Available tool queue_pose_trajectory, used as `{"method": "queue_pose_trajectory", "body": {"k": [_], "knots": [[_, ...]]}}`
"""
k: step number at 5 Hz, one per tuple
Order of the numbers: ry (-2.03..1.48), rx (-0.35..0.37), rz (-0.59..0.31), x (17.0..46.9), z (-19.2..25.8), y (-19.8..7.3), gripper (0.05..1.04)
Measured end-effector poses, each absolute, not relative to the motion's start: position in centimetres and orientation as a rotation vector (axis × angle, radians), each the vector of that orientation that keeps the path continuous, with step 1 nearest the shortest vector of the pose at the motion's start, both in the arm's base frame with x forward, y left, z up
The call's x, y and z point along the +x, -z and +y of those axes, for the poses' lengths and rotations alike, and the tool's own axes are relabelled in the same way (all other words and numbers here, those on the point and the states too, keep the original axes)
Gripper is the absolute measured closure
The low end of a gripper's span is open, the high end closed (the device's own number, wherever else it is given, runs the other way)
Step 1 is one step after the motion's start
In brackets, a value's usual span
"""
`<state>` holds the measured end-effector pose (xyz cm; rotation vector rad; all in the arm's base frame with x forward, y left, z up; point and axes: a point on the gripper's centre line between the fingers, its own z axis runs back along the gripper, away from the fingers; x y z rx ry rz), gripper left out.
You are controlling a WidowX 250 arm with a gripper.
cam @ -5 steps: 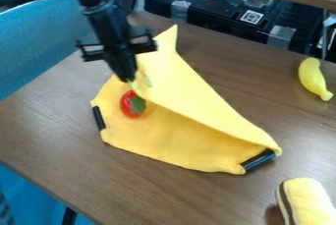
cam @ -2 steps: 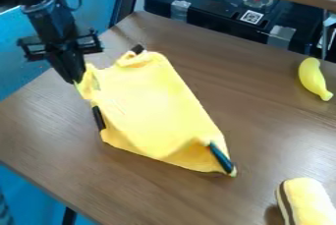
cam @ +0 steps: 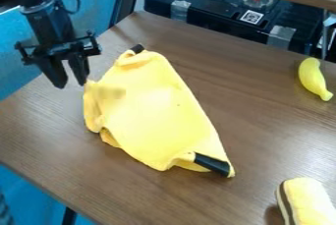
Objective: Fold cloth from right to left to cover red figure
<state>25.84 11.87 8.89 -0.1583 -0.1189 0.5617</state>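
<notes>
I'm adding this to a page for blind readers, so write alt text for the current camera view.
A yellow cloth lies folded on a wooden table, with the robot's open black gripper at its left edge. A toy banana and a yellow-and-brown plush lie to the right.

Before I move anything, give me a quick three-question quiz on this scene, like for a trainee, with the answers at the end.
1. True or false: the gripper is open beside the yellow cloth.

2. What lies near the view's right edge, above the striped soft toy?
A) a blue cup
B) a yellow banana
C) a wooden spoon

3. Fill in the colour: the strip at the cloth's lower corner is ____.

Key: 1 true; 2 B; 3 black.
</notes>
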Motion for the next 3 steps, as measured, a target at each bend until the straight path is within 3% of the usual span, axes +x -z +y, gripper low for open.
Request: {"method": "queue_pose_trajectory", "body": {"k": [1,2,3], "knots": [[-0.509,-0.156,-0.016,26.1,11.7,-9.0,0.189],[-0.306,-0.025,0.105,26.9,10.1,-10.1,0.081],[-0.089,0.132,0.102,26.8,9.2,-13.2,0.084]]}}
